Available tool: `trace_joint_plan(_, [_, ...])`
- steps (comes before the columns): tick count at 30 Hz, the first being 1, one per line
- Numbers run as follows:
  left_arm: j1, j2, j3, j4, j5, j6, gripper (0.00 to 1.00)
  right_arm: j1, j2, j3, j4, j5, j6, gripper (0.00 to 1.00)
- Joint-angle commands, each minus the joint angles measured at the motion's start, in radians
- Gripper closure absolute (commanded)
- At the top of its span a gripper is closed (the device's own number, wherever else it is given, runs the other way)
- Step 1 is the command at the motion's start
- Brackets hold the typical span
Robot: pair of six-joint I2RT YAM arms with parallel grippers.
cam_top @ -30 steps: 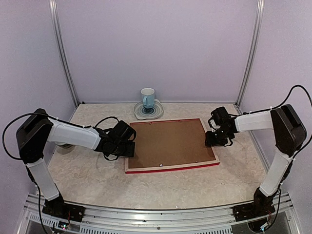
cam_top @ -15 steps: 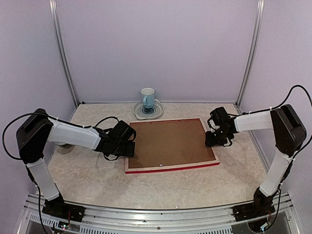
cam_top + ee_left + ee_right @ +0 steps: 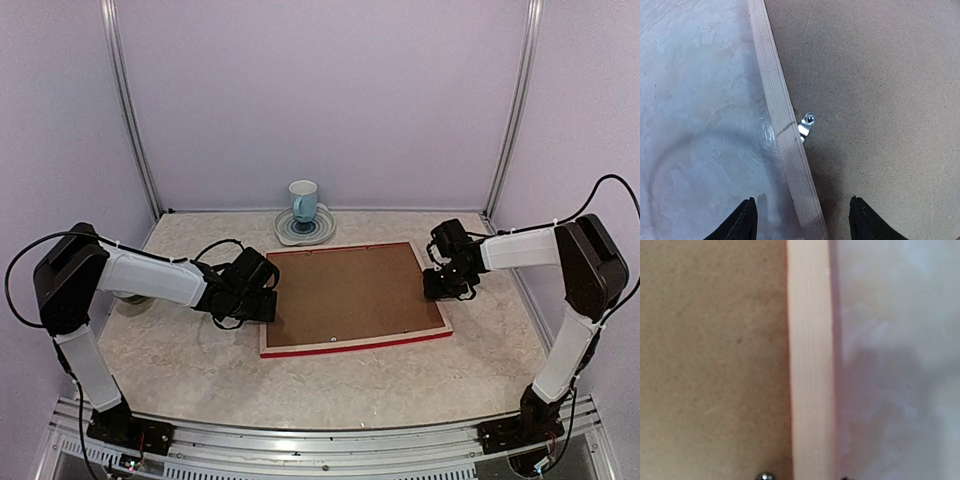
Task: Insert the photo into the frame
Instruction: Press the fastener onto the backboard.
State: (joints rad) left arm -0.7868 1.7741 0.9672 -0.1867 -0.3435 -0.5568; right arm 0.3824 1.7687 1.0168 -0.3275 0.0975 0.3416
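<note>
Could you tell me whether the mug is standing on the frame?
No, the mug stands on a plate beyond the far edge of the frame, apart from it.

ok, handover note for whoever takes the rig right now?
left claw: open, straddling the frame's left rail, not touching it.
right claw: straddling the right rail; a grip can't be confirmed.
frame: face down on the table, brown backing board sitting in it.
photo: not in view; can't say whether it's under the board.
To do: confirm the photo is in, then check the clip by the left rail.
</note>
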Motion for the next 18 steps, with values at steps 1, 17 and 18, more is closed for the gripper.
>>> trace_joint_plan(1, [-0.003, 0.01, 0.009, 0.011, 0.001, 0.0, 0.37, 0.002, -0.012, 0.007, -0.053, 0.041, -0.009, 0.65])
trace_joint_plan(17, [-0.001, 0.013, 0.004, 0.013, 0.001, 0.0, 0.37, 0.003, -0.014, 0.012, -0.057, 0.029, -0.016, 0.67])
trace_joint_plan(18, [-0.002, 0.012, 0.004, 0.013, 0.0, 0.0, 0.37, 0.003, -0.015, 0.015, -0.057, 0.025, -0.018, 0.65])
